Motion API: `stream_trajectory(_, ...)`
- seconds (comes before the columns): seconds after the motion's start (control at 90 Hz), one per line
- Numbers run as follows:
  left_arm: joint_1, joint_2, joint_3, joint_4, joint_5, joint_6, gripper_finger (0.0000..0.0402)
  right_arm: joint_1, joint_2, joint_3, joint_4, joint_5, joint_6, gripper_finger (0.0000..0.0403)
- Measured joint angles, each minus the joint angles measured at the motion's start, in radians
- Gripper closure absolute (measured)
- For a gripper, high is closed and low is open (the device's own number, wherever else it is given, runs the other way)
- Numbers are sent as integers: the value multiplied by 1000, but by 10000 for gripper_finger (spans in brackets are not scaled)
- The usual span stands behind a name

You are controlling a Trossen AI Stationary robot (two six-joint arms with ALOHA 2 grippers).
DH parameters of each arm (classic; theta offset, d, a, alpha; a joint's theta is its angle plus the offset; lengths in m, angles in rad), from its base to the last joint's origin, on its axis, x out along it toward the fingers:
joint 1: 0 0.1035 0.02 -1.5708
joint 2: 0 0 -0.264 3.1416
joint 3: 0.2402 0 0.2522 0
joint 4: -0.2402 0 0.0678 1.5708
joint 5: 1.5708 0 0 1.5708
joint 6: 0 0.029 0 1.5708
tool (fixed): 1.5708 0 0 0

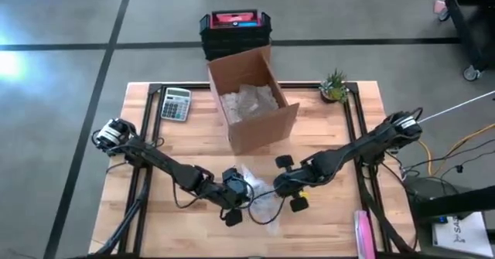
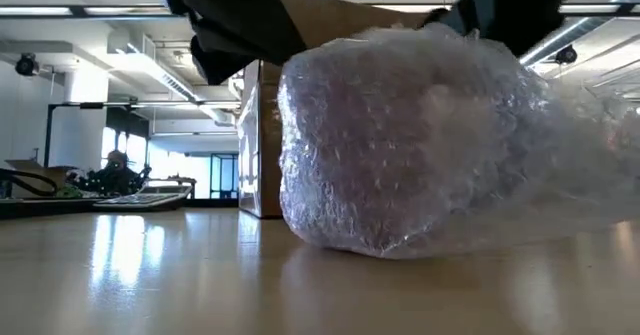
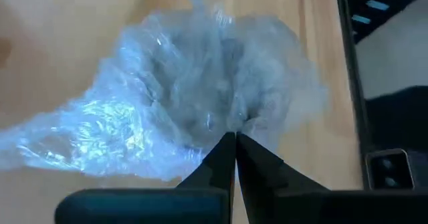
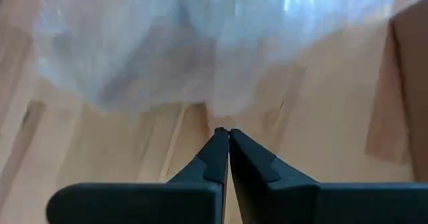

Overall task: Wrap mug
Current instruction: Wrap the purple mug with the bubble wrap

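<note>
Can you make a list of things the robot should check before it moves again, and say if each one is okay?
1. Bubble wrap bundle rests on the table: ok.
2. Mug fully covered: cannot tell, the wrap hides it.
3. Left gripper shut, tips at the wrap's edge: ok.
4. Right gripper shut, tips just short of the wrap: ok.
5. Cardboard box open, standing apart from the bundle: ok.
6. Loose wrap trailing from the bundle: not ok.

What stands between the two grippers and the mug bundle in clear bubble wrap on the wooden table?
Nothing visible does. The left gripper is shut with its tips at the edge of the clear bubble-wrap bundle, whether pinching it is unclear. The right gripper is shut just short of it, with only bare wooden table between.
</note>
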Motion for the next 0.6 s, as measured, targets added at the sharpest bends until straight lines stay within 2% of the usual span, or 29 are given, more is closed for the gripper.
stream_trajectory(0.178, -2, 17, 1, 39, 6, 7, 402, 2, -11, -99, 199, -2, -3, 403)
stream_trajectory(0.389, 0, 24, -2, 138, -31, 29, 402, -11, -5, -104, 298, 1, -87, 403)
stream_trajectory(0.6, 0, 17, 6, 126, -37, 52, 402, -24, 1, -100, 318, 2, -162, 403)
